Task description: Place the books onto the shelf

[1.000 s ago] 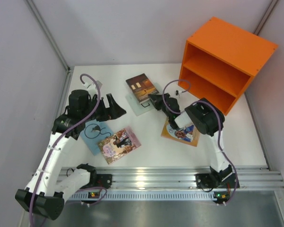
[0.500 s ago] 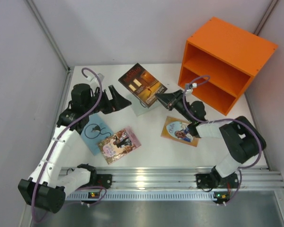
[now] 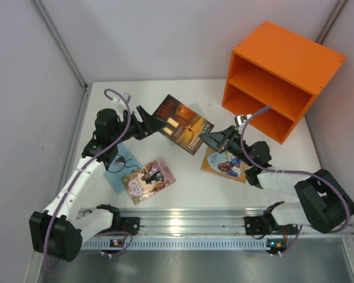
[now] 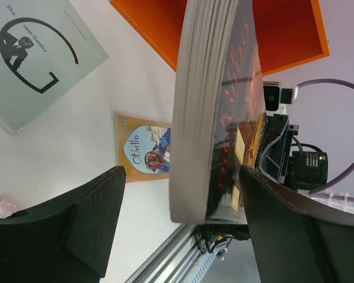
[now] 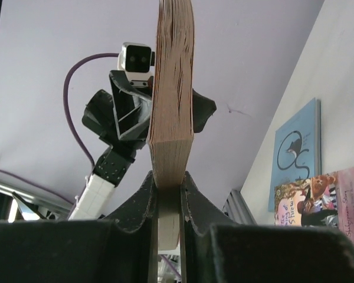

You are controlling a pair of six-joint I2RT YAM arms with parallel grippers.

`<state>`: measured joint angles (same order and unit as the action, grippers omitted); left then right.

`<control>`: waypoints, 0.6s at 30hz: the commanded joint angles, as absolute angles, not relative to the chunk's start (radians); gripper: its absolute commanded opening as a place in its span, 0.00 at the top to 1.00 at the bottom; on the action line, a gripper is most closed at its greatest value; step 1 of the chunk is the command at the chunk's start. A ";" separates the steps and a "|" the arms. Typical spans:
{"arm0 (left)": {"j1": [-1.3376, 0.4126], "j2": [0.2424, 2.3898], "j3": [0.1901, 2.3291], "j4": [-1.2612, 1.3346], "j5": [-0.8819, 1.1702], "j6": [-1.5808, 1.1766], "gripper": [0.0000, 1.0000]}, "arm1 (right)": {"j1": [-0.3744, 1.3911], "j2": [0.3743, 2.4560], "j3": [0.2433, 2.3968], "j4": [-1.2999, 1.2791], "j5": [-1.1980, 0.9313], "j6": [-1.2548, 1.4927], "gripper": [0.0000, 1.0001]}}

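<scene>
Lift-off from above: dark brown book [image 3: 184, 124] raised off table [image 3: 186, 191] within the last second, tilted, pinched at its right edge by right gripper [image 3: 209, 137]. Left gripper [image 3: 147, 122] swung in to the opposite edge, jaws wide, not yet closed on it. Probably a two-handed regrip before heading for shelf [image 3: 289, 50]. Nothing seen lying between book and shelf mouth. Orange-edged book [image 3: 224, 164] right under right arm; pink book [image 3: 148, 180] and light blue book [image 3: 115, 168] beside left arm.

Left wrist: book edge-on between spread fingers [image 4: 76, 230], apart from both; pale green book [image 4: 41, 53] flat on table beyond.

Right wrist: jaws clamped tight on book's lower edge, left gripper just behind it.
</scene>
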<state>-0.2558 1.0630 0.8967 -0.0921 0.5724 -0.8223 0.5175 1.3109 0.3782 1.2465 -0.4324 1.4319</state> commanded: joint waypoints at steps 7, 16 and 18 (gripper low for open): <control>-0.252 1.089 0.838 0.155 0.645 -0.943 1.00 | 0.532 1.204 0.408 1.090 -0.518 1.293 1.00; -0.275 1.137 0.850 0.163 0.672 -1.047 1.00 | 0.537 0.968 0.725 -0.197 -0.121 0.668 0.32; -0.276 1.169 0.874 0.137 0.658 -1.066 1.00 | 0.543 0.956 0.803 -0.350 -0.051 0.556 0.28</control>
